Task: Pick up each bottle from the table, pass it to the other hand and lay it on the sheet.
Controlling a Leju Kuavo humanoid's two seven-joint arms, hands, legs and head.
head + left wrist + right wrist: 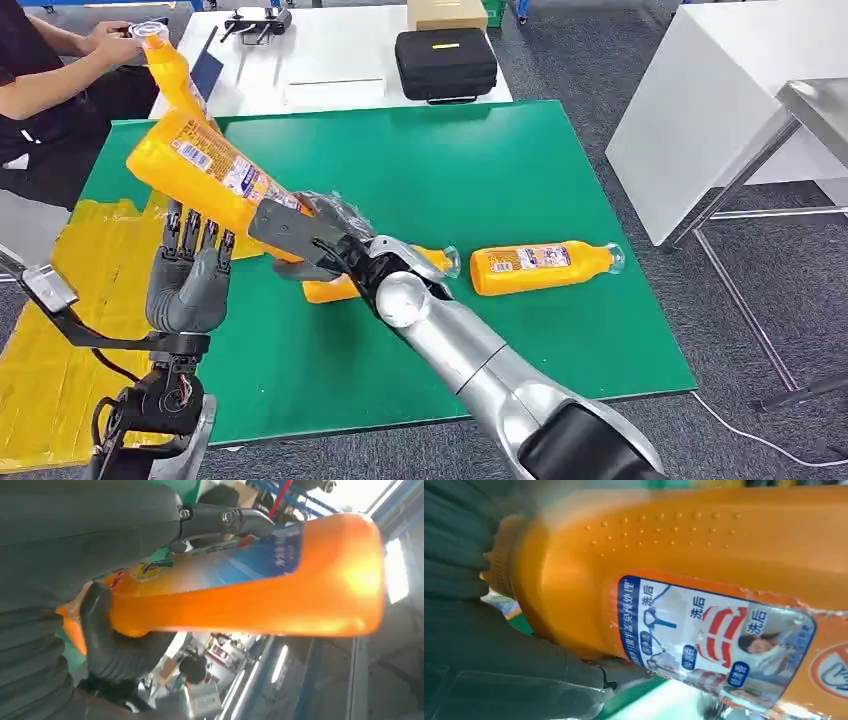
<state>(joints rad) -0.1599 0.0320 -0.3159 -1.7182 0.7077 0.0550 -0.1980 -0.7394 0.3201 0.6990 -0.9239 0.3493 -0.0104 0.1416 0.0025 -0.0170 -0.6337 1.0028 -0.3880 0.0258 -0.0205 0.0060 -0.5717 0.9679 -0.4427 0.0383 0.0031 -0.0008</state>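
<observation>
My right hand [312, 237] grips the neck end of an orange detergent bottle [205, 160] and holds it tilted in the air, base up toward the far left. Its printed label [714, 640] shows close up in the right wrist view. My left hand [190, 275] stands just under the bottle with its fingers straight and upright. In the left wrist view the bottle [260, 590] lies between the thumb [100, 630] and fingers [225, 519], which are not closed on it. A second bottle [545, 266] lies on the green table [560, 170]. A third [438, 260] lies partly hidden behind my right arm. The yellow sheet [50, 370] lies left of the table.
A person [40, 90] sits at the far left beside a white table [330, 60] that carries a black case [445, 62] and a cardboard box [447, 14]. A white block [690, 110] and a metal table frame [760, 190] stand to the right.
</observation>
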